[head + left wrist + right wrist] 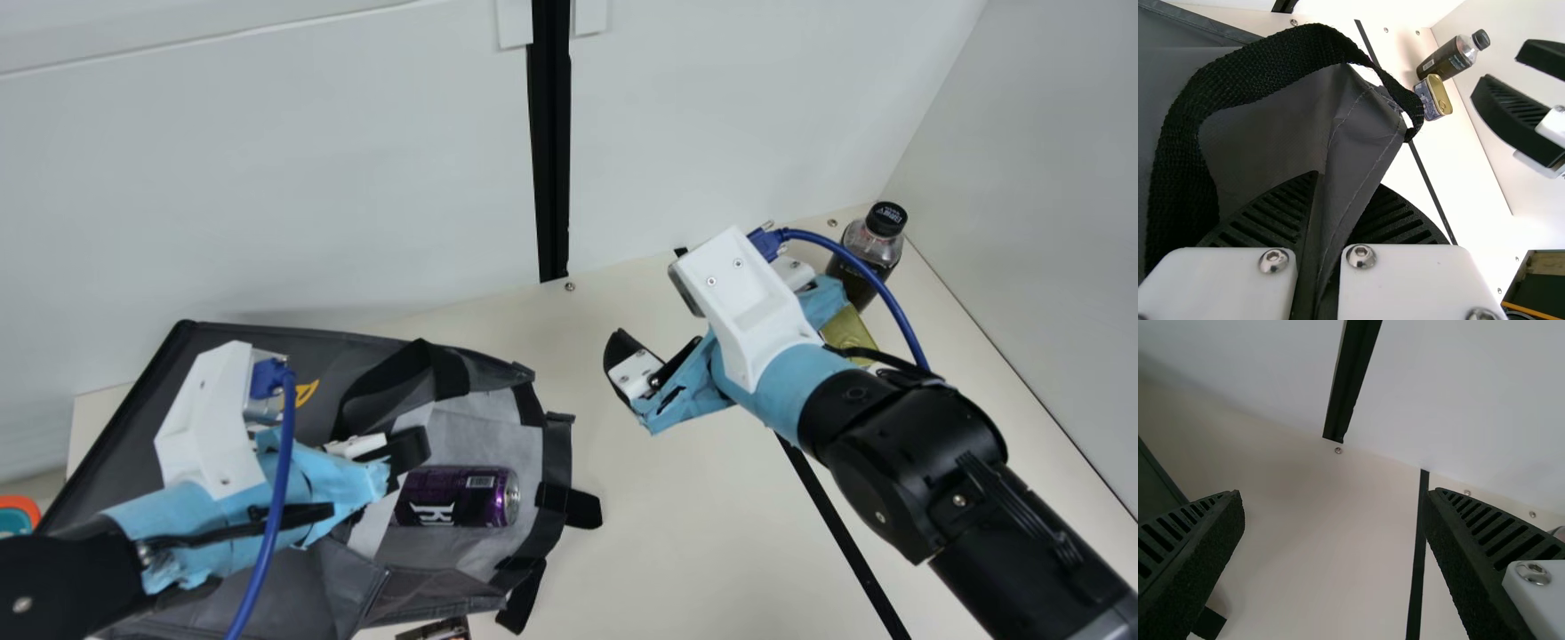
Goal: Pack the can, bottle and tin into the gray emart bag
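Observation:
My left gripper is at the gray bag, which lies on its side. In the left wrist view, my left gripper is shut on a fold of the gray bag beside its black strap. The purple can lies inside the bag's mouth. My right gripper hangs over the table right of the bag; in the right wrist view, the right gripper stands open with nothing between its fingers. At the back right stand the dark bottle and, beside it, the tin, partly behind the right arm.
White walls rise behind and at the right, with a black post at the back. A small dark item lies below the bag's mouth. An orange and teal object is at the far left.

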`<state>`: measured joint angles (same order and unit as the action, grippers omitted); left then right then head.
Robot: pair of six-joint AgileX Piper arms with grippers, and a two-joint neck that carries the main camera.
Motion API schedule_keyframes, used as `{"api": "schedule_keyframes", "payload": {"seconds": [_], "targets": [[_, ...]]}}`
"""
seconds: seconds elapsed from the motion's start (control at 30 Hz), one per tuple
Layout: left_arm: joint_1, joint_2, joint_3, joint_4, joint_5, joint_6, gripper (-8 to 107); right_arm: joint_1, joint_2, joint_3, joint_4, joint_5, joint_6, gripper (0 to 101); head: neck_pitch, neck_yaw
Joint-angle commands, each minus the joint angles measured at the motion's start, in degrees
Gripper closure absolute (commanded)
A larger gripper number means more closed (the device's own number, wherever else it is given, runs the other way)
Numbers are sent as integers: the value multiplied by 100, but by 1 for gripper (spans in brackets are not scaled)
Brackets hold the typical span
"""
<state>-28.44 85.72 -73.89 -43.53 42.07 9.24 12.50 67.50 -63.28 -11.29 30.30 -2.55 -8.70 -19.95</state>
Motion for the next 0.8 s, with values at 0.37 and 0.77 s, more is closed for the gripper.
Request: {"api": "schedule_keyframes", "payload": {"seconds": [0.37, 0.77], "targets": [[0, 0, 0, 0, 0, 0, 89, -200, -146, -262, -360, 343, 300, 10, -130, -5], [0, 0, 0, 0, 0, 0, 89, -585, -239, -572, -404, 653, 61, 10, -130, -5]]}}
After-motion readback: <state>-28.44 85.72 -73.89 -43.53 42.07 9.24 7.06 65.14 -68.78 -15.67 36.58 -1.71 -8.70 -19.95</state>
